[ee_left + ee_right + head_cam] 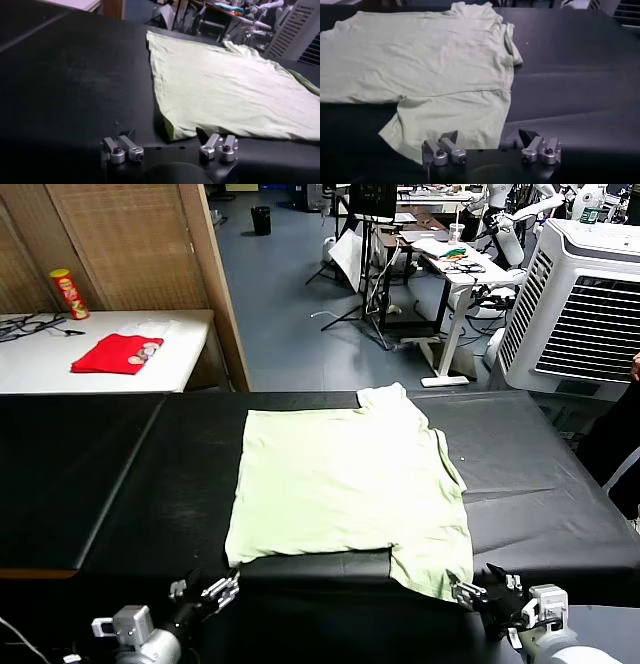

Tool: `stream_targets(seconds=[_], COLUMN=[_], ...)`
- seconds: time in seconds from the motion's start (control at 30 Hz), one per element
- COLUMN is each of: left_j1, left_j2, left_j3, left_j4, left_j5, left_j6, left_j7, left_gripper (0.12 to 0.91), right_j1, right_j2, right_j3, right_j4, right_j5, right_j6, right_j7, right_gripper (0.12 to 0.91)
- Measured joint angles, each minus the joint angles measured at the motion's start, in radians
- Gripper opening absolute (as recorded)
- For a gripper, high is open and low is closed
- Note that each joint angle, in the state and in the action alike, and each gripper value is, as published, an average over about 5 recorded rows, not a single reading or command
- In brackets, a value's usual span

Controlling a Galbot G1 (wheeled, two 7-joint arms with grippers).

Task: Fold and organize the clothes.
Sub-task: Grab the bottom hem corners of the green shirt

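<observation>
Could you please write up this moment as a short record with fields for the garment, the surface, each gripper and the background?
garment: pale green T-shirt, spread flat, one sleeve toward the near edge
surface: black table
left gripper: jaws open, at the near edge by the shirt's near left corner, holding nothing
right gripper: jaws open, beside the near sleeve, holding nothing
background: red garment on a white table
</observation>
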Motion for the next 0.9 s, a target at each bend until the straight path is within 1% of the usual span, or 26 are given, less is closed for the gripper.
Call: stream_targets(seconds=[0.07,0.13,0.27,0.3,0.33,0.37,0.47,0.5,0.53,0.57,0.6,0.63,0.67,0.73,0.77,0.83,0.9], left_j1=[-0.004,-0.012,-0.025,-0.029,-0.033,-0.036,-0.046,-0.048,-0.050,-0.051,-0.051,-0.050,-0.047,-0.041,-0.037,-0.027,-0.014], left_j2=[-0.003,-0.009,-0.016,-0.017,-0.019,-0.020,-0.022,-0.022,-0.023,-0.023,-0.023,-0.023,-0.023,-0.022,-0.021,-0.018,-0.013], left_j3=[0.002,0.007,0.017,0.019,0.021,0.023,0.029,0.031,0.032,0.033,0.034,0.034,0.034,0.034,0.034,0.030,0.022], left_j4=[0.004,0.012,0.028,0.031,0.035,0.038,0.048,0.050,0.052,0.054,0.054,0.055,0.054,0.051,0.048,0.040,0.029], left_j5=[0.004,0.012,0.018,0.018,0.018,0.018,0.017,0.017,0.017,0.018,0.019,0.021,0.024,0.030,0.033,0.035,0.034], left_j6=[0.000,-0.002,-0.009,-0.011,-0.012,-0.014,-0.018,-0.018,-0.018,-0.019,-0.019,-0.020,-0.020,-0.023,-0.024,-0.026,-0.027], left_j7=[-0.002,-0.006,-0.008,-0.007,-0.007,-0.006,-0.003,-0.002,0.000,0.002,0.004,0.005,0.007,0.009,0.009,0.009,0.009], left_gripper=[0.798,0.798,0.794,0.781,0.750,0.719,0.562,0.511,0.444,0.394,0.344,0.277,0.227,0.154,0.134,0.127,0.127], right_j1=[0.000,0.000,-0.001,-0.001,-0.002,-0.003,-0.007,-0.009,-0.012,-0.015,-0.019,-0.023,-0.027,-0.038,-0.044,-0.055,-0.060], right_j2=[0.001,0.005,0.015,0.017,0.019,0.021,0.028,0.031,0.033,0.034,0.036,0.036,0.036,0.038,0.040,0.046,0.052], right_j3=[-0.001,-0.003,-0.006,-0.007,-0.008,-0.008,-0.007,-0.006,-0.004,-0.001,0.002,0.005,0.009,0.015,0.018,0.020,0.020], right_j4=[-0.001,-0.003,-0.010,-0.012,-0.013,-0.013,-0.013,-0.012,-0.010,-0.007,-0.004,0.001,0.007,0.022,0.030,0.045,0.054], right_j5=[-0.001,-0.004,-0.007,-0.007,-0.008,-0.008,-0.008,-0.008,-0.008,-0.008,-0.007,-0.007,-0.007,-0.006,-0.006,-0.006,-0.005], right_j6=[-0.001,-0.003,-0.007,-0.007,-0.007,-0.008,-0.005,-0.002,0.001,0.005,0.008,0.011,0.013,0.017,0.020,0.029,0.048], right_j7=[0.001,0.003,0.009,0.010,0.010,0.011,0.012,0.014,0.017,0.019,0.023,0.026,0.029,0.035,0.038,0.038,0.029], right_gripper=[0.774,0.706,0.510,0.460,0.410,0.343,0.194,0.159,0.142,0.124,0.121,0.121,0.122,0.122,0.122,0.122,0.122])
